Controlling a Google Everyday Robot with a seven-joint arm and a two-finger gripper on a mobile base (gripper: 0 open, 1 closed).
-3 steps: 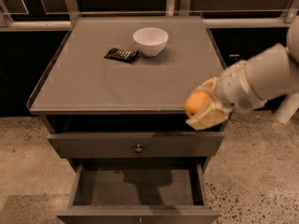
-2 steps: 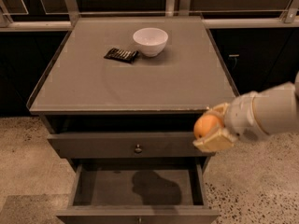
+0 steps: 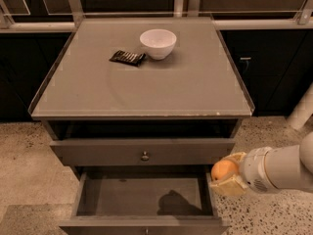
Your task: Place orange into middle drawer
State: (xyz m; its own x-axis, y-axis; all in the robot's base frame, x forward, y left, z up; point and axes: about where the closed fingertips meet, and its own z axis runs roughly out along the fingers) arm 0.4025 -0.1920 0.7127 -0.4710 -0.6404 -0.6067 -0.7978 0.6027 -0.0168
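Note:
The orange point(image 3: 223, 170) is a small round fruit held in my gripper point(image 3: 226, 174), which is shut on it. The gripper reaches in from the right on a white arm and hangs just past the right edge of the open middle drawer point(image 3: 145, 196), a little above its rim. The drawer is pulled out at the bottom of the view, and its plain grey interior holds only the gripper's shadow. Above it is the shut top drawer with a small round metal knob point(image 3: 145, 156).
On the cabinet top point(image 3: 146, 82) stand a white bowl point(image 3: 158, 43) and a small dark packet point(image 3: 127, 58) at the back. Dark cabinets line the wall behind. Speckled floor lies on both sides of the cabinet.
The gripper has moved down with the orange, from beside the cabinet top's front right corner to the level of the open middle drawer's right side.

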